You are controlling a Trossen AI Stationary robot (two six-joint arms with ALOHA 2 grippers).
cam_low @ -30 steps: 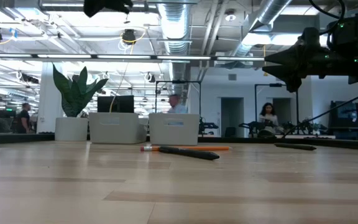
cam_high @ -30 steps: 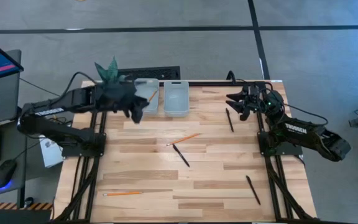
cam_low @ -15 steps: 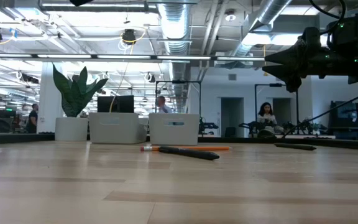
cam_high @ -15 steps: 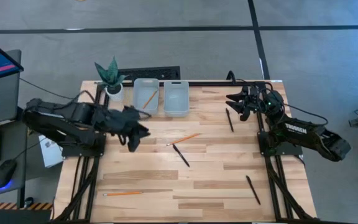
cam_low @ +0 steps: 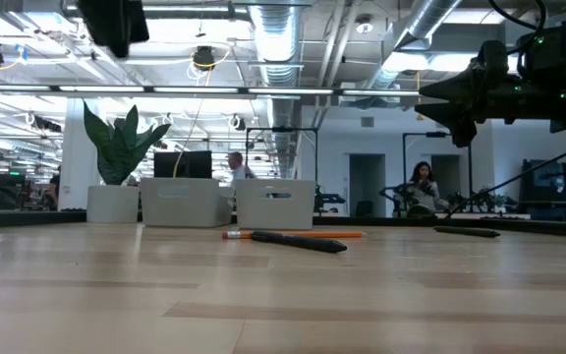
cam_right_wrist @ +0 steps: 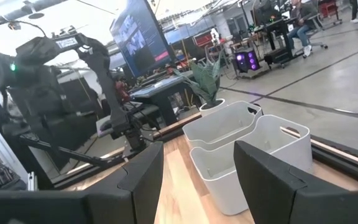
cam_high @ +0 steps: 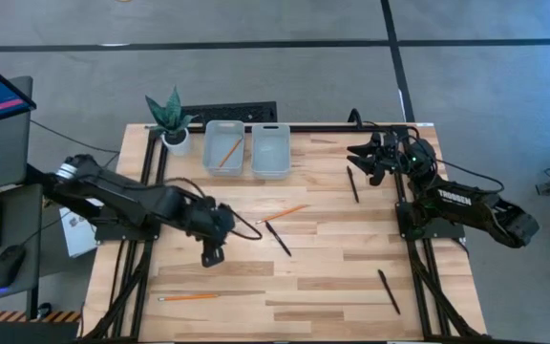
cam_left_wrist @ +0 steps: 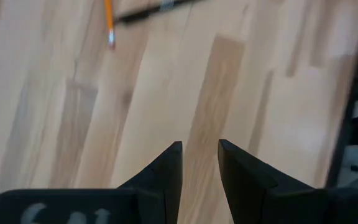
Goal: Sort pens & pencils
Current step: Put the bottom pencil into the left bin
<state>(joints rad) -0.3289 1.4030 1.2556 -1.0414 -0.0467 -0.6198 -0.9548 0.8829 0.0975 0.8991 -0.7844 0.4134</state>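
Orange and slanting, the pencil (cam_high: 283, 213) is lying just right of the left gripper (cam_high: 211, 256) — jaws hanging narrowly parted, empty — nearer it than the idle, open right gripper (cam_high: 359, 154).

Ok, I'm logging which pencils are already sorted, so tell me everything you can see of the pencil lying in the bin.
The pencil is a slender orange stick, wooden by its look, lying at a slant inside the left bin of two pale, translucent-looking bins at the table's far edge. It runs diagonally across the bin's floor; its tip is too small to make out. Nothing else shows in that bin, and no tool is near it. The right bin beside it looks empty.
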